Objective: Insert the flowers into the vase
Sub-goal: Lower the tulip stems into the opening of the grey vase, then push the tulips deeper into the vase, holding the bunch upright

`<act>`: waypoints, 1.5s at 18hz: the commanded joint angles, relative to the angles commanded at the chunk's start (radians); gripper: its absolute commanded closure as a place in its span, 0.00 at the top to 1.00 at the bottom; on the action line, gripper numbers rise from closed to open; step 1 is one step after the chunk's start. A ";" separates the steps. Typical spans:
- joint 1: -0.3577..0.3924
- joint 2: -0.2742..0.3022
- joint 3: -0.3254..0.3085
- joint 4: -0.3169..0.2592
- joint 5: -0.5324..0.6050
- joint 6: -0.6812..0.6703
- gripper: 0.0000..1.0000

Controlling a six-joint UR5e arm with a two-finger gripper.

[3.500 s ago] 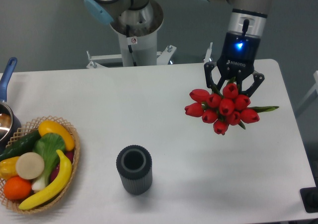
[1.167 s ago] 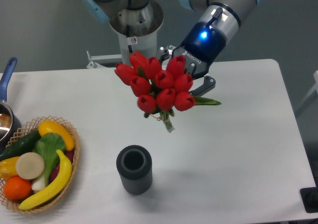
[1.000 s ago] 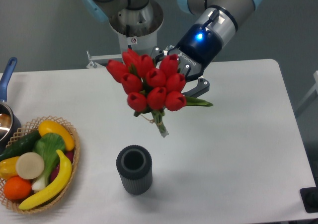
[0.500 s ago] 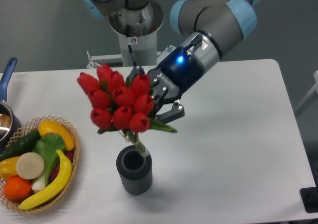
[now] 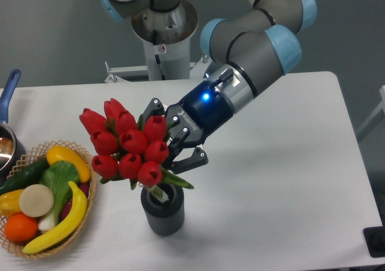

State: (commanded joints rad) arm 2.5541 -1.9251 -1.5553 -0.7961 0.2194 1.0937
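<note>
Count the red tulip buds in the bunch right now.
10 visible in the flowers above the vase: three along the top left, four across the middle, three along the bottom. More may be hidden behind these.

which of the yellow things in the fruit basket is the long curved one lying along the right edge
That is the banana, long, thin and bowed along the right rim of the basket. The yellow pepper at the top is short and plump; another yellow piece sits left.
</note>
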 joint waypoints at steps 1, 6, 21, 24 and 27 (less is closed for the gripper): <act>0.000 0.002 -0.009 0.000 0.000 0.000 0.48; 0.003 0.005 -0.026 0.000 -0.002 0.000 0.48; 0.035 -0.024 -0.101 0.000 -0.002 0.002 0.49; 0.046 -0.044 -0.100 0.000 -0.002 0.003 0.49; 0.046 -0.055 -0.095 0.002 -0.002 0.003 0.49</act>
State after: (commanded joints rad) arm 2.6001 -1.9803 -1.6506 -0.7946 0.2178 1.0968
